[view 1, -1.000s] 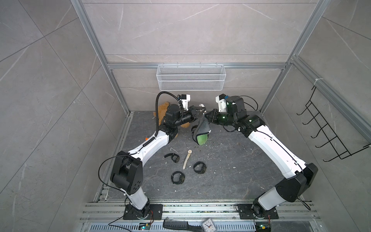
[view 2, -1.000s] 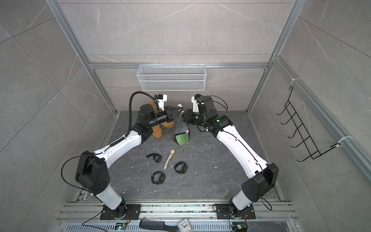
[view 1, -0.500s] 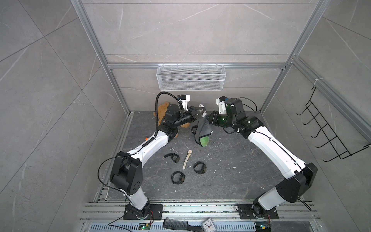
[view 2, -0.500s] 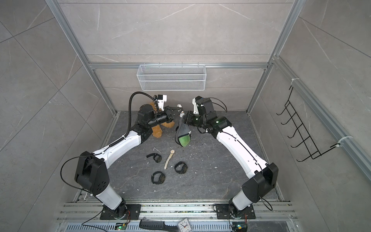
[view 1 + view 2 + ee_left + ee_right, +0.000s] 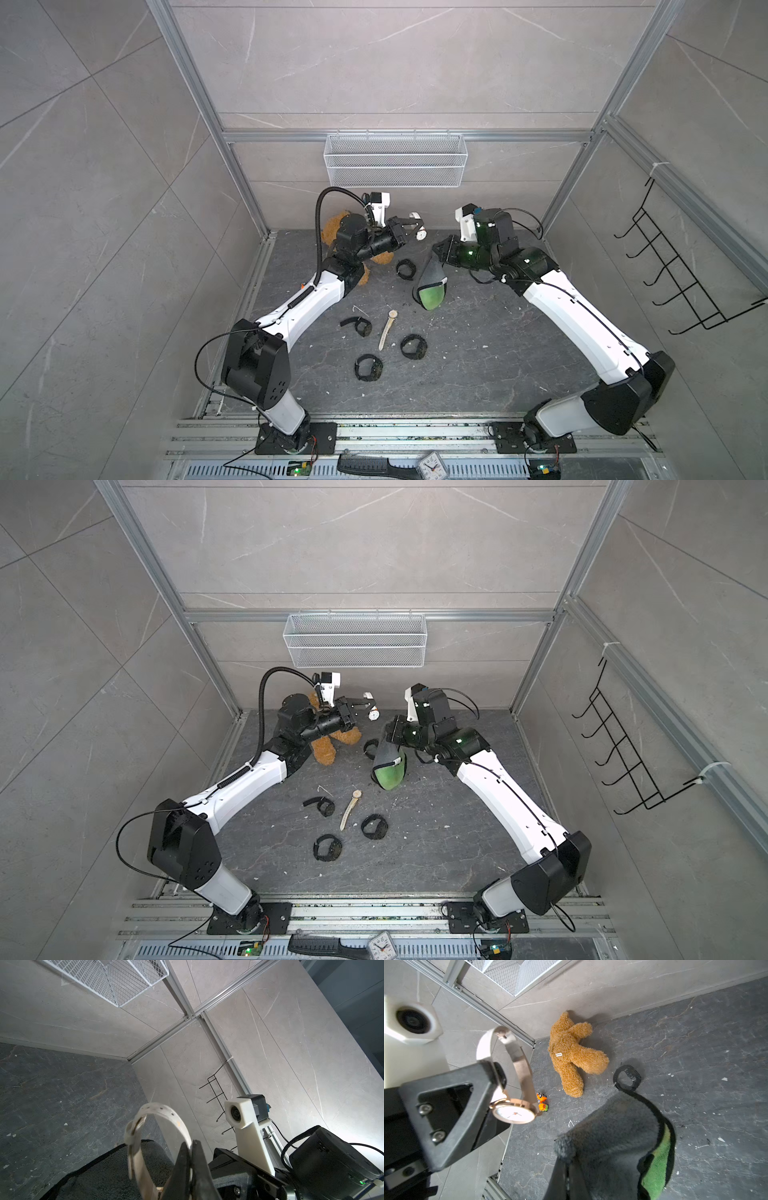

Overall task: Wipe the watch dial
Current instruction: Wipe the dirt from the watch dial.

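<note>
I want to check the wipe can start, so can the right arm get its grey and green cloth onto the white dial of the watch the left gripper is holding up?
Probably yes. The left gripper holds the white-strapped watch up with its dial facing the open gap, and nothing stands between it and the grey and green cloth hanging from the right gripper.

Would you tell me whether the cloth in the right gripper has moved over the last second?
Yes. The cloth held by the right gripper has swung rightward, away from the teddy bear and the left gripper.
</note>
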`<state>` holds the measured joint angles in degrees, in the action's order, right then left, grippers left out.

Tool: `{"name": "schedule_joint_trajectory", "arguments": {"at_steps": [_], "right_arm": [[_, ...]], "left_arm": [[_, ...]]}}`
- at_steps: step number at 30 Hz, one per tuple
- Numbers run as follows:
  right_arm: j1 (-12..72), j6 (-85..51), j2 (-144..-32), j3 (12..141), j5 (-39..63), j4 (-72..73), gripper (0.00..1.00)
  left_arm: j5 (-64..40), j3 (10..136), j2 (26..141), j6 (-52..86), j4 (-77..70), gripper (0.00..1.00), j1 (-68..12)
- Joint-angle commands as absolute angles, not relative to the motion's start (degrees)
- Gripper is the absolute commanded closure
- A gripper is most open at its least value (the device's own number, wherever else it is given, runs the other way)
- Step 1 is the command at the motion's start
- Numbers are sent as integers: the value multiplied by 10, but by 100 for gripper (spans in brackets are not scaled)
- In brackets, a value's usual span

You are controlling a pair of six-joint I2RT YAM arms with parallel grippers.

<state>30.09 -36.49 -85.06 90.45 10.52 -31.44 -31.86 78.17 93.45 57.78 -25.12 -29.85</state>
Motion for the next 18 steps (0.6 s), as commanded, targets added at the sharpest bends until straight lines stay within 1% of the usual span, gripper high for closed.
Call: {"name": "schedule_joint_trajectory", "arguments": {"at_steps": [1, 10, 18], "right_arm": [[309, -374, -847, 923, 126, -299, 100], [323, -376, -885, 979, 158, -285, 100], [324, -382, -910, 995, 142, -281, 100]], "left_arm": [[-331, 789, 920, 567, -271, 100, -295], [-332, 784, 921, 571, -276, 100, -296], [-338, 781, 924, 583, -289, 100, -295]]}}
